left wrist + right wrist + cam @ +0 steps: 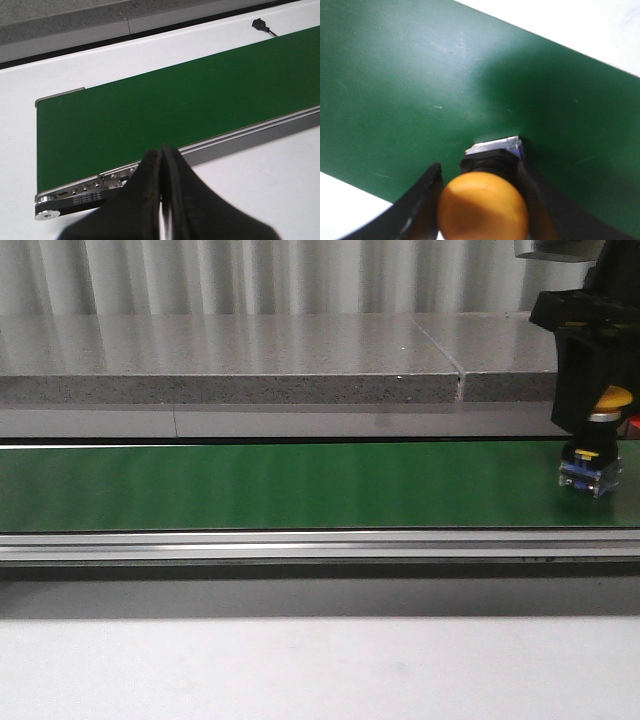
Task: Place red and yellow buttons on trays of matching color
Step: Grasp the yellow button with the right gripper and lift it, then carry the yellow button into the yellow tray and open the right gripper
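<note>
A yellow button (611,399) with a black collar and a blue-and-silver base stands tilted at the far right of the green conveyor belt (300,485). My right gripper (590,430) comes down on it from above. In the right wrist view the yellow button (482,207) fills the gap between the two black fingers, and my right gripper (480,167) is shut on it, its base just over the belt (420,75). My left gripper (162,152) is shut with nothing in it, near the belt's end (50,210). A bit of a red object shows at the right edge, behind the belt.
A grey speckled slab (230,370) runs behind the belt. An aluminium rail (300,545) borders its near side, with white table (300,670) in front. A black cable plug (260,24) lies on the white surface beyond the belt.
</note>
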Motion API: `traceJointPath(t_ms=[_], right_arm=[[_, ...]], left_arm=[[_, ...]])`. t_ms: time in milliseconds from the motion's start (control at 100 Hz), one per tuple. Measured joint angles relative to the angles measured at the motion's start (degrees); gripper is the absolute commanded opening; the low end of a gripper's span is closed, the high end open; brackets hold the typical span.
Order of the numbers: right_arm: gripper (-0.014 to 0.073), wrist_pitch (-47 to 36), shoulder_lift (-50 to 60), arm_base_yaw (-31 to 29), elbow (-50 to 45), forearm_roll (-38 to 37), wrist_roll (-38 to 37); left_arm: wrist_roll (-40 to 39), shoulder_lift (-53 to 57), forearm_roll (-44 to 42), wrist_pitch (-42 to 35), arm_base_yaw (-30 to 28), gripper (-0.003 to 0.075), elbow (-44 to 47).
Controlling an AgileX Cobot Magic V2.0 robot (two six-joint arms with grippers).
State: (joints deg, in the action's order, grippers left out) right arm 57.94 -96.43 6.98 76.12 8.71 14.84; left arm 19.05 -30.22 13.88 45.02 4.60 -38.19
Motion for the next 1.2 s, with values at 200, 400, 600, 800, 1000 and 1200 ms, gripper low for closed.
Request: traceJointPath(t_ms=[200,400,600,800,1000,1200], right_arm=[[0.0130,0.10,0.10,0.00,0.09,-0.23,-0.87],[0.0130,-0.49,3.91,-1.39,0.09,-0.23,-8.11],[0.0130,-0.70,9.30,-5.45,0.09,-0.23,-12.95],[0.0130,0.36,14.10,-12.06,0.09,-0.23,-14.35],[0.0130,2.10,16.43,-20.56,0.09,-0.23,-15.96],[0.0130,3.23,16.82,-29.83,0.09,-2.23,-18.59]], left_arm=[[0.00,0.00,0.00,0.00,0.00,-0.0020,0.00],[0.00,0.00,0.00,0.00,0.00,-0.0020,0.00],[0.00,0.00,0.00,0.00,0.00,-0.0020,0.00],[0.00,0.00,0.00,0.00,0.00,-0.0020,0.00],[0.00,0.00,0.00,0.00,0.00,-0.0020,0.00],[0.00,0.00,0.00,0.00,0.00,-0.0020,0.00]])
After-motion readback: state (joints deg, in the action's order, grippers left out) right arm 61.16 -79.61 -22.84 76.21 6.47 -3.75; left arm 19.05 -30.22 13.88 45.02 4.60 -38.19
